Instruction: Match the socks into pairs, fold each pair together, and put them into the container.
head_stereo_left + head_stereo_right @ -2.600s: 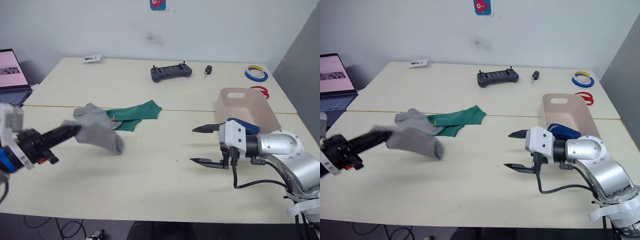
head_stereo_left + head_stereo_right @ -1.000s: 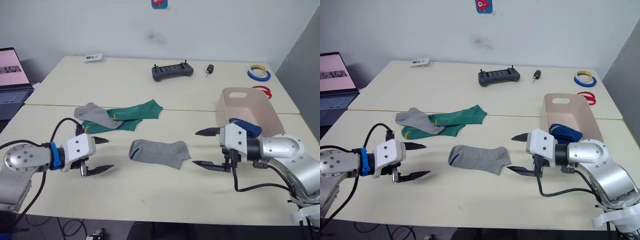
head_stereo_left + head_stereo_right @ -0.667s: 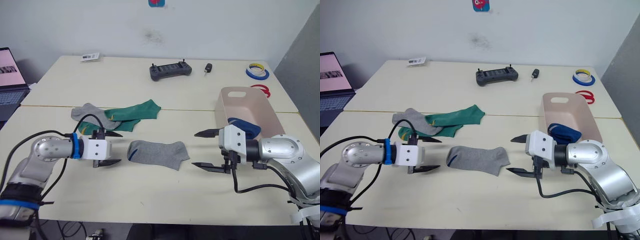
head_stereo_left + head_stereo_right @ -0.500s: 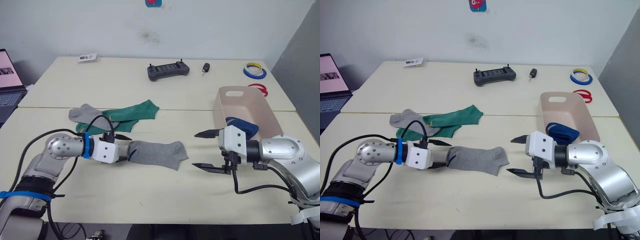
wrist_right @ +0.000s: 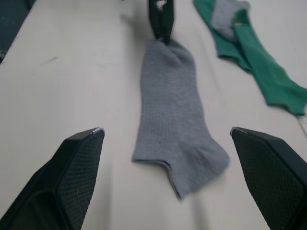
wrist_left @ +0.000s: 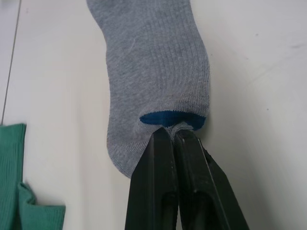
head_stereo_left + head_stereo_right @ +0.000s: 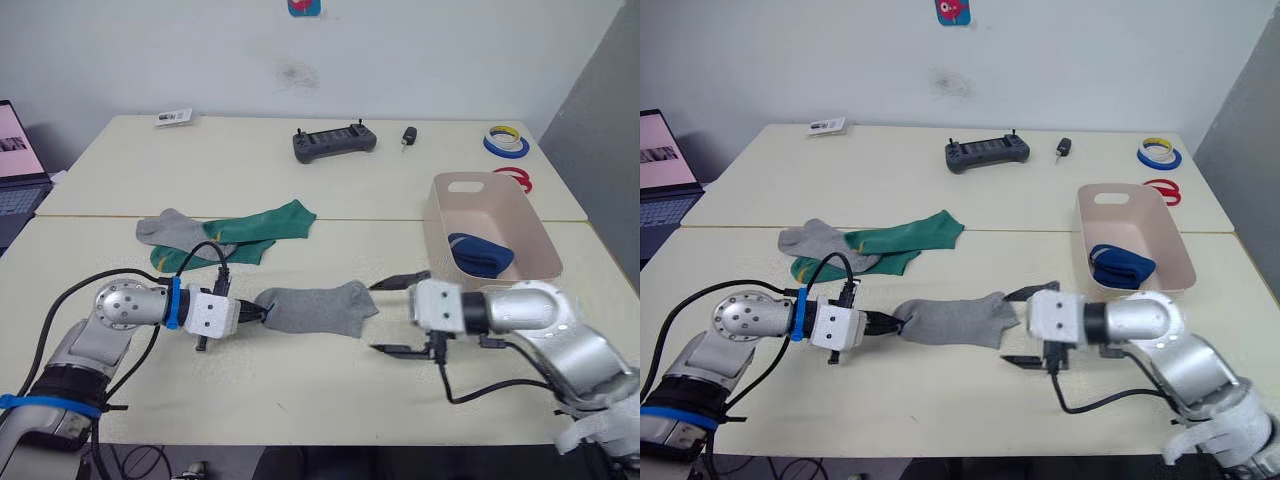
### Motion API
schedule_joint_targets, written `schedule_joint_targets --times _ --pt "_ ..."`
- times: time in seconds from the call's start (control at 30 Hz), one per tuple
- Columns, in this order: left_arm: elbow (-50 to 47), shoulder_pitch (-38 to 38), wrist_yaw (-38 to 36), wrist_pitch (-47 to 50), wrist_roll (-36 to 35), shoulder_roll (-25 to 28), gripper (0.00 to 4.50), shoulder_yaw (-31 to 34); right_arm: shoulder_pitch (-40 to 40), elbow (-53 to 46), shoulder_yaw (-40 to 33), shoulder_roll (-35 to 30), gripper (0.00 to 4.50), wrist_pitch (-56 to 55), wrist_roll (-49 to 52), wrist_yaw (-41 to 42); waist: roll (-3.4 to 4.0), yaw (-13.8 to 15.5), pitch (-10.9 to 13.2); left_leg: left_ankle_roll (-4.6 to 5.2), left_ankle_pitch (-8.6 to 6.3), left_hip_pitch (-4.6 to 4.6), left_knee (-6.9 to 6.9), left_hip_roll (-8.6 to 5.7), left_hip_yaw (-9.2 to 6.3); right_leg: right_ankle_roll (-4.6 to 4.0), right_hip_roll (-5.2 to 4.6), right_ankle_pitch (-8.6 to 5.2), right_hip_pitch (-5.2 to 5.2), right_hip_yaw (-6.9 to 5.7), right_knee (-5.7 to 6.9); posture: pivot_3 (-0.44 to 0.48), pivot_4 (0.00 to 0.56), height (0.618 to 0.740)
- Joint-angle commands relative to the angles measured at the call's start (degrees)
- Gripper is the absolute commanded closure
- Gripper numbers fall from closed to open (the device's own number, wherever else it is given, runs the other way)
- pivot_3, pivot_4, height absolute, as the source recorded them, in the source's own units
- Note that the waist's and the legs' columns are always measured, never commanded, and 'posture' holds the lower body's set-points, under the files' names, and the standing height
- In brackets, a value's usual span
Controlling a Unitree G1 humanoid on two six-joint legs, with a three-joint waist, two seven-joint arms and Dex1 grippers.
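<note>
Pinching the toe of the grey sock [image 7: 317,307], the left claw [image 7: 259,312] is clenched by its blue patch while the sock lies flat on the tabletop [image 7: 300,385]

Just past the sock's cuff end, the right claw [image 7: 398,315] hangs released, its two black fingers spread wide and apart from the fabric. Beyond the sock's toe end lie the green socks [image 7: 262,224] with the second grey sock [image 7: 170,230] resting partly over them. Well away on the cuff side stands the container [image 7: 530,235], with a dark blue bundle [image 7: 481,253] inside, probably the blue pair folded together. Farther back from the sock sit a black controller [image 7: 334,141] and tape rolls [image 7: 503,142]
</note>
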Motion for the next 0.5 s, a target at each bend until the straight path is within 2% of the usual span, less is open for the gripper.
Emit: schedule_joint_targets --times 0.03,0.27,0.37,0.5 --pt "-3.95 1.41 0.23 2.17 -1.99 1.03 4.44 2.02 -1.97 4.32 4.32 2.67 0.00 -6.27 -4.45 1.01 0.00 0.06 0.00 0.01 0.00 0.01 0.01 0.00 0.00 0.00 0.00 0.00 0.01 -0.01 -0.01 0.000 0.150 0.740" --pt "-6.56 3.08 1.11 4.07 -1.67 0.65 4.44 2.66 -3.33 13.56 8.16 5.86 0.00 -9.01 -8.48 3.01 -0.01 0.28 -0.01 0.01 0.01 0.00 0.08 -0.03 -0.03 0.00 -0.01 0.00 0.04 -0.04 0.01 0.000 0.150 0.740" --pt "-6.74 3.63 1.45 3.63 -1.24 0.50 4.50 2.71 -4.28 17.43 7.95 6.29 0.64 -8.56 -10.26 3.02 -0.01 0.21 -0.01 0.01 0.01 0.02 0.09 -0.02 -0.02 -0.01 -0.01 0.01 0.05 -0.02 0.04 0.000 0.150 0.740" --pt "-6.67 3.83 1.85 2.77 -0.58 0.41 4.50 2.45 -5.11 19.73 7.60 6.91 2.03 -6.63 -11.25 3.39 -0.01 0.17 -0.01 0.03 0.02 0.03 0.09 0.00 -0.04 -0.02 0.00 0.01 0.03 -0.03 0.10 0.000 0.150 0.740"
